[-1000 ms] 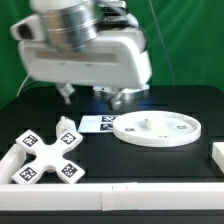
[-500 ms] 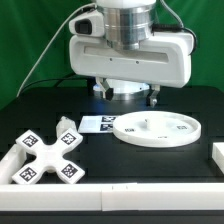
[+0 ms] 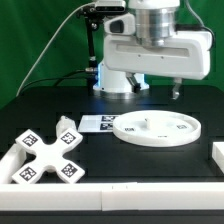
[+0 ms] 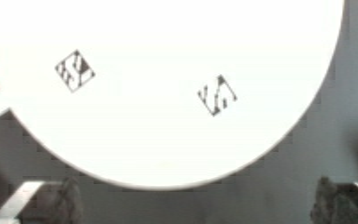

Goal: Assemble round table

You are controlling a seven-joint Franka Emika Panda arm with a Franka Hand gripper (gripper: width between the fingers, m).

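The large flat round disc [image 3: 155, 128] lies on the black table at the exterior view's right. It fills most of the wrist view [image 4: 158, 80], with two tags showing. The X-shaped cross base [image 3: 45, 158] lies at the front left. A short white post [image 3: 66, 125] shows partly behind it. My gripper [image 3: 156, 90] hangs above the disc's far edge, apart from it. In the wrist view the gripper [image 4: 197, 205] is open and empty, with its fingertips [image 4: 43, 200] wide apart beyond the disc's rim.
The marker board [image 3: 98, 123] lies flat between the cross base and the disc. White border rails run along the front [image 3: 110, 200] and the right edge [image 3: 217, 152]. The arm's white base [image 3: 115, 80] stands at the back, in front of a green backdrop.
My arm has swung from the exterior view's middle to its right and now hangs over the disc. The parts on the table have not moved.
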